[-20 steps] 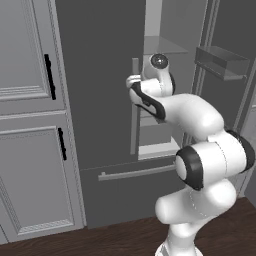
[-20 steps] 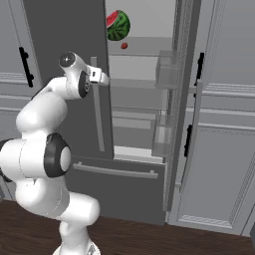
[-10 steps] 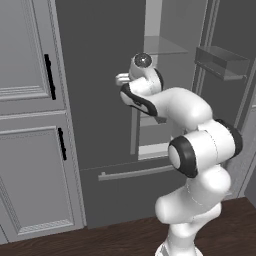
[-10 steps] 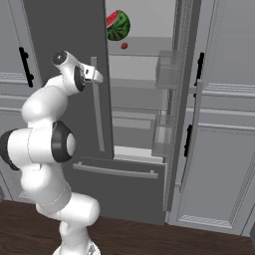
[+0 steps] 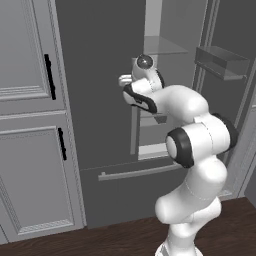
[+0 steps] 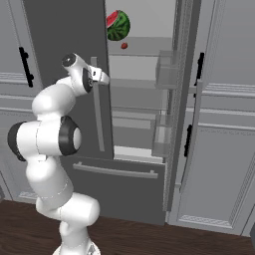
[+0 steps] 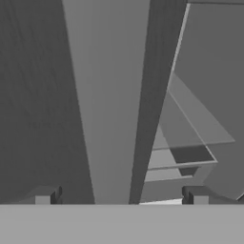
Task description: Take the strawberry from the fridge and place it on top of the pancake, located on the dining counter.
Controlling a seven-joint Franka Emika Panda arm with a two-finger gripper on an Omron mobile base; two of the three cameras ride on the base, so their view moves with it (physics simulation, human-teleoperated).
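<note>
The strawberry (image 6: pixel 124 46) sits on an upper shelf inside the fridge (image 6: pixel 64 35), a tiny red dot at about twelve o'clock in the right base view, just beside and to the lower right of the watermelon piece (image 6: pixel 117 25), apart from it.

Working left to right in the left base view: pale panelled cabinets (image 5: pixel 30 125) with black handles (image 5: pixel 49 76) fill the nine o'clock side. Next comes the dark left door of the fridge (image 5: pixel 100 75), closed, with the bottom drawer's long bar handle (image 5: pixel 135 172) below it at about six o'clock. The arm (image 5: pixel 192 150) rises from five o'clock and bends up toward the centre, its wrist held near the inner edge of that closed door. At one o'clock the right door (image 5: pixel 235 60) stands swung open, showing the pale interior, a glass shelf (image 5: pixel 165 46) and a clear door bin (image 5: pixel 222 61).

In the right base view the arm (image 6: pixel 50 139) stands at nine o'clock, the hand pointing toward the door's vertical bar handle (image 6: pixel 97 107). The open door (image 6: pixel 182 99) with its clear bins (image 6: pixel 167 69) is at three o'clock, and more pale cabinets (image 6: pixel 224 149) lie beyond it.

In the hand view the gripper (image 7: pixel 121 198) is spread wide and grasps nothing; one dark fingertip (image 7: pixel 44 196) stands at seven o'clock, the other at five o'clock. Between them runs the pale bar handle (image 7: pixel 107 95) of the dark door (image 7: pixel 33 95), from twelve o'clock down to six o'clock. Whether the fingertips reach past it cannot be told. Glass shelves (image 7: pixel 190 143) show at three o'clock.
</note>
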